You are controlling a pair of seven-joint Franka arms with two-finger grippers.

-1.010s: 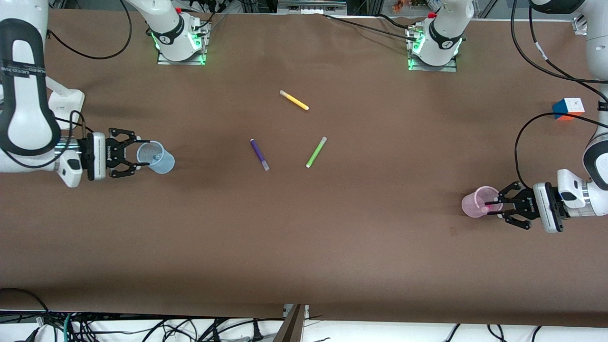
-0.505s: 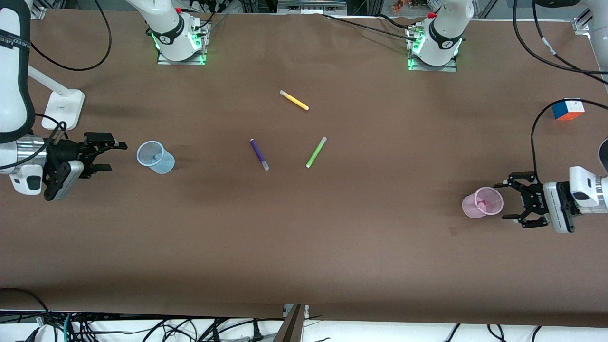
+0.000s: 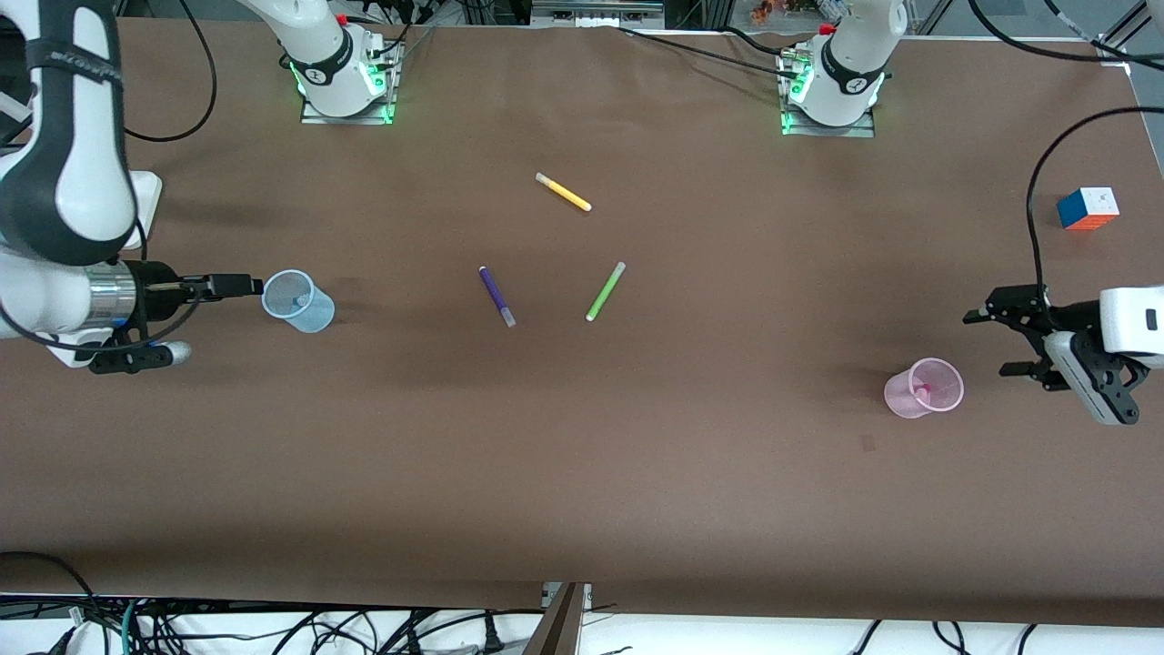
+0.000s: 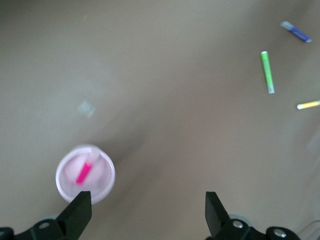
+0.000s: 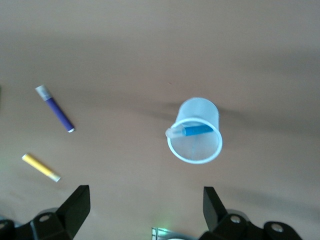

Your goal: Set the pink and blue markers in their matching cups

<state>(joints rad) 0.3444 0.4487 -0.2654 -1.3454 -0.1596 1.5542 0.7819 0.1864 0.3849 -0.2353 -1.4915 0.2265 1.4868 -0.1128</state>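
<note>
The light blue cup (image 3: 298, 301) stands toward the right arm's end of the table with the sky-blue marker (image 5: 197, 130) inside, leaning on its rim. The light pink cup (image 3: 924, 387) stands toward the left arm's end with the magenta-pink marker (image 4: 84, 173) inside. My right gripper (image 3: 205, 314) is open and empty beside the blue cup, clear of it; it also shows in the right wrist view (image 5: 145, 210). My left gripper (image 3: 1003, 344) is open and empty beside the pink cup, apart from it; it also shows in the left wrist view (image 4: 147, 212).
A dark purple marker (image 3: 496, 296), a lime-green marker (image 3: 605, 291) and a yellow marker (image 3: 563, 192) lie mid-table. A coloured cube (image 3: 1088, 208) sits near the table edge at the left arm's end.
Both grippers have drawn back from over their cups toward the table ends and turned. The blue and pink markers stay in the cups. The cups have not moved.
</note>
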